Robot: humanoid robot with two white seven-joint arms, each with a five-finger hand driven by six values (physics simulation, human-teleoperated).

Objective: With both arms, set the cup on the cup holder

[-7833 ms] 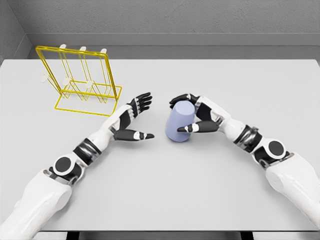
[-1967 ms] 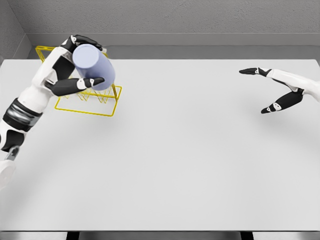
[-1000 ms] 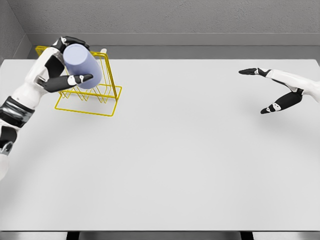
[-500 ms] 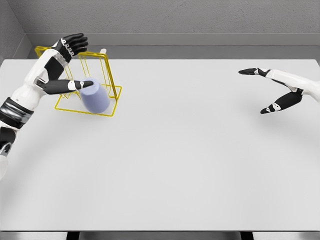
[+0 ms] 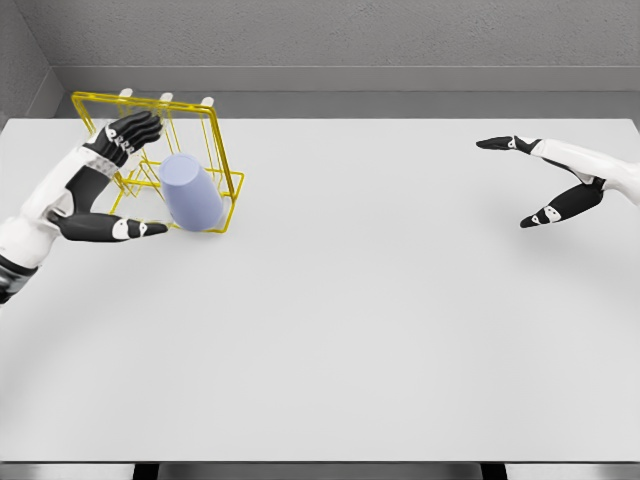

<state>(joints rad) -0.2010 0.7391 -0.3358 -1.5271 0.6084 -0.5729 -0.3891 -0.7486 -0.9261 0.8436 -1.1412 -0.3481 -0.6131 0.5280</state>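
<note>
The pale blue cup (image 5: 191, 192) sits upside down and tilted inside the yellow wire cup holder (image 5: 218, 140) at the table's back left. Nothing holds it. My left hand (image 5: 130, 175) is just left of the cup, open, with the thumb stretched under the cup's near side and the fingers spread over the rack's wires. Far off at the right edge my right hand (image 5: 525, 180) hovers open above the table.
The holder has white-tipped pegs (image 5: 206, 101) along its back rail. The grey table (image 5: 380, 320) ends at a low wall (image 5: 350, 78) behind the rack.
The left hand released the cup, which dropped into the holder, and then drew back toward the lower left. The right hand has stayed still.
</note>
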